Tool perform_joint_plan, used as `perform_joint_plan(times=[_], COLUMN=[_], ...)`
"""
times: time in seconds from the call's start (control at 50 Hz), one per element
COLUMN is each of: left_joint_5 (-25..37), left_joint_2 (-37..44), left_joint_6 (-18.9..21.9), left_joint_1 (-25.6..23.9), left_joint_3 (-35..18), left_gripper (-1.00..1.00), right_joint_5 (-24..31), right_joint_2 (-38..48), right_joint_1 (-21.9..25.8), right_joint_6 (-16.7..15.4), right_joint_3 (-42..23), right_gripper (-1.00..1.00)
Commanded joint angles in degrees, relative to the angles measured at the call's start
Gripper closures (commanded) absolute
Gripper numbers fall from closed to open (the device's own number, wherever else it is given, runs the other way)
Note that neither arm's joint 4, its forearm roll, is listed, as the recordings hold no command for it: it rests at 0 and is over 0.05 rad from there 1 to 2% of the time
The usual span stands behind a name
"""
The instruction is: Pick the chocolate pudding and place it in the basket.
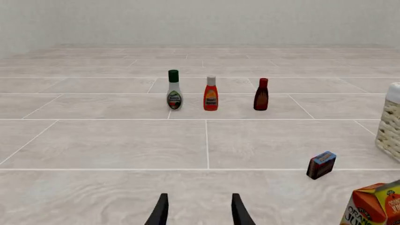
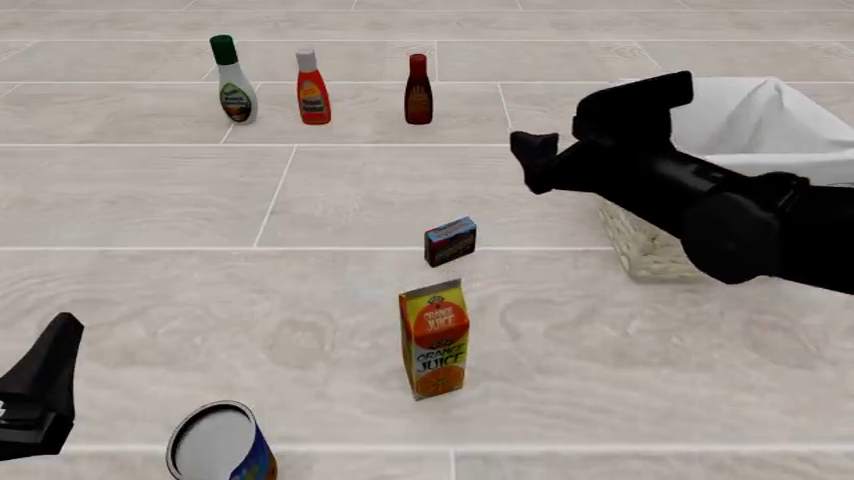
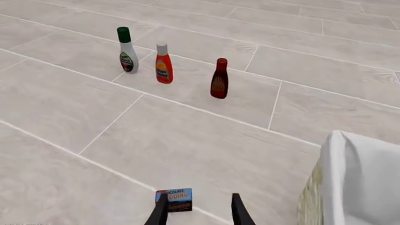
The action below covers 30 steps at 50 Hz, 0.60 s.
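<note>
The chocolate pudding [image 2: 451, 241] is a small dark brown box with a blue and red face, standing on the tiled surface just beyond the orange juice carton [image 2: 434, 340]. It also shows in both wrist views [image 1: 321, 164] [image 3: 175, 199]. My right gripper [image 2: 534, 160] hovers open above the surface, between the pudding and the basket [image 2: 641, 245]. Its fingers [image 3: 237, 212] frame nothing, and the pudding lies far below by one fingertip. The basket's white cloth lining [image 3: 359, 178] is partly hidden by the right arm. My left gripper [image 2: 60, 335] stays open and empty [image 1: 198, 213] at the near left.
Three bottles stand in a row at the back: white with a green cap [image 2: 234, 80], red-orange [image 2: 312, 89] and dark brown [image 2: 418, 90]. A blue can [image 2: 220, 445] sits at the near edge by the left gripper. The juice carton's corner [image 1: 375, 206] shows in the left wrist view.
</note>
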Motion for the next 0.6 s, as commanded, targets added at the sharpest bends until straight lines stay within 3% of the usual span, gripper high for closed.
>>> perform_joint_plan(times=[0.02,0.28,0.46,0.6], left_joint_5=[0.0,0.0,0.0,0.0], left_joint_2=[0.0,0.0,0.0,0.0], left_joint_6=[0.0,0.0,0.0,0.0], left_joint_1=[0.0,0.0,0.0,0.0], left_joint_3=[0.0,0.0,0.0,0.0], left_gripper=[-1.0,-1.0,-1.0,-1.0], right_joint_5=[4.3,10.4,18.5,20.8], right_joint_2=[3.7,7.6,11.7,13.2], right_joint_1=[0.9,1.5,1.8,1.8], right_joint_6=[-0.8,-2.3,-2.5,-3.3], right_joint_3=[-5.4,-12.3,-20.7,-23.6], right_gripper=[-1.0,-1.0,-1.0,-1.0])
